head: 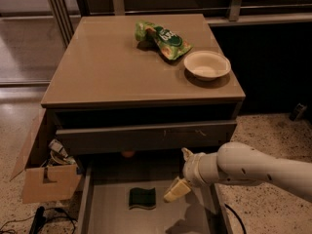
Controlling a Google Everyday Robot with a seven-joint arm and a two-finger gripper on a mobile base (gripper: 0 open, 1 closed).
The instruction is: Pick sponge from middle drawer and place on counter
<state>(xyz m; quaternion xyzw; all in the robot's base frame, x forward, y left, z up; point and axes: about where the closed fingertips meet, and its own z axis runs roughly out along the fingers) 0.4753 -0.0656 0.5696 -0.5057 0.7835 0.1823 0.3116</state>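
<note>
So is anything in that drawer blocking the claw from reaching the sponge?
Nothing visible does. The gripper hangs open over the middle drawer, just right of the sponge, with only bare drawer floor between them.
</note>
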